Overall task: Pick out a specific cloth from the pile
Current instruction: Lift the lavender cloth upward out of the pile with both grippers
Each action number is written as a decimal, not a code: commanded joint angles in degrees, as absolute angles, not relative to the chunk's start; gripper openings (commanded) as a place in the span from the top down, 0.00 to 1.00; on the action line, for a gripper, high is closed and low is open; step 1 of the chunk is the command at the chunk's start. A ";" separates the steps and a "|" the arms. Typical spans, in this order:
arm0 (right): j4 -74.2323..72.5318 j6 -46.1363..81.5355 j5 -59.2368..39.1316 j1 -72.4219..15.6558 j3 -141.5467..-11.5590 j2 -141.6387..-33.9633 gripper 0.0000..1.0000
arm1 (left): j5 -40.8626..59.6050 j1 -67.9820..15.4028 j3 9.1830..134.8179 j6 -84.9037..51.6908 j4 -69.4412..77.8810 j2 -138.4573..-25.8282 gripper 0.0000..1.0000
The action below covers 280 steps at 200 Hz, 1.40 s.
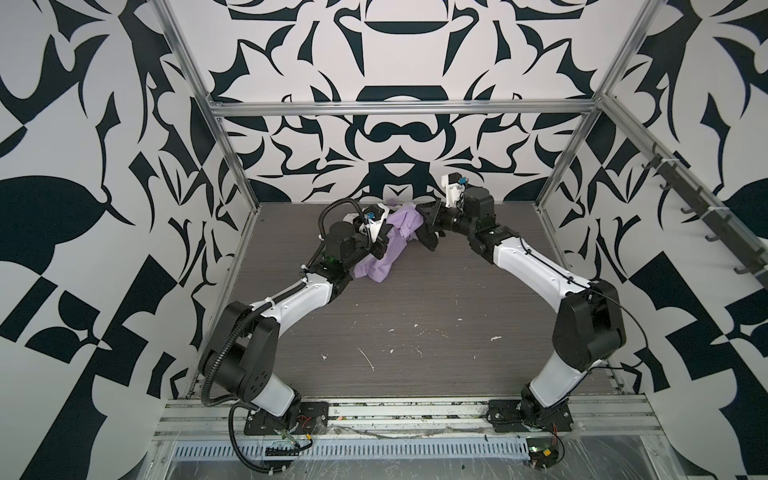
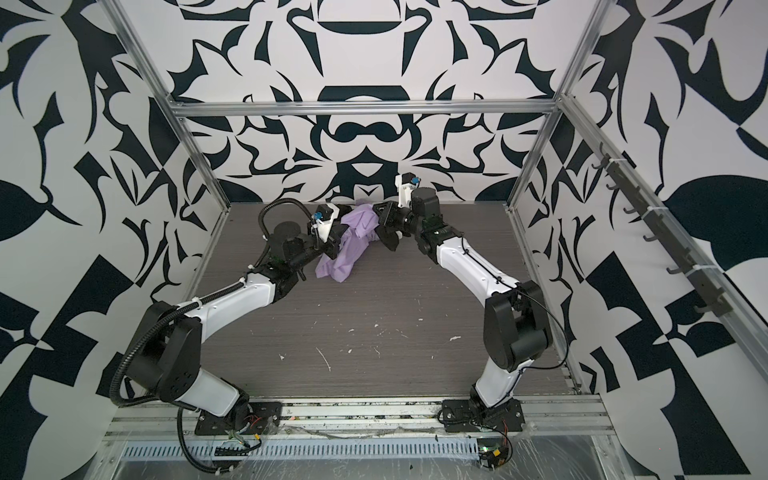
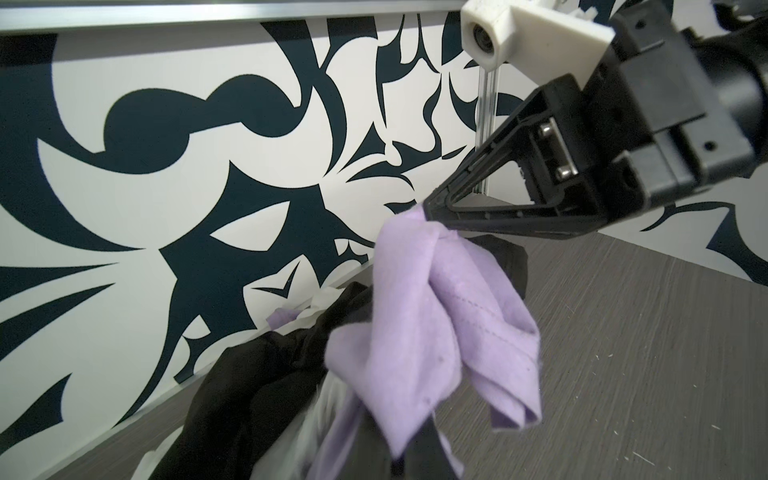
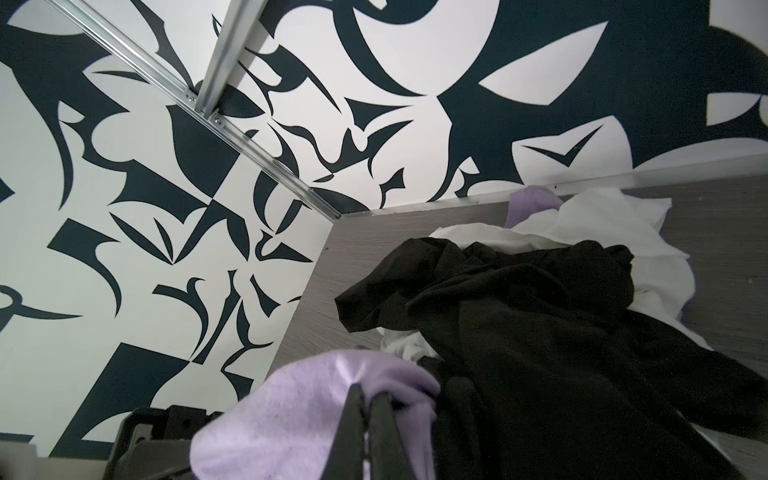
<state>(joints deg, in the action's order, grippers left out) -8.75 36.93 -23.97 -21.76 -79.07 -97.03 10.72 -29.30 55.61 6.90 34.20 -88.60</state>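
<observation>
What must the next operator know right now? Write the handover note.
Left end effector: shut on the cloth, near its middle.
Right end effector: shut on a raised fold of the cloth.
The pile sits at the far edge of the table, with the black garment over the white garment.
Done: the cloth is gripped and partly lifted.
Left: a lavender end shows behind the white garment, and black fabric hangs against the cloth. Draw it clear.

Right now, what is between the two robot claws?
The purple cloth hangs between the left gripper and the right gripper. Both pinch it, as both top views show.
</observation>
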 commanded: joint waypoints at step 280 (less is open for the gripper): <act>-33.48 5.68 -23.17 -21.97 -72.74 -88.87 1.00 | 11.16 -31.99 67.68 10.81 33.04 -89.12 1.00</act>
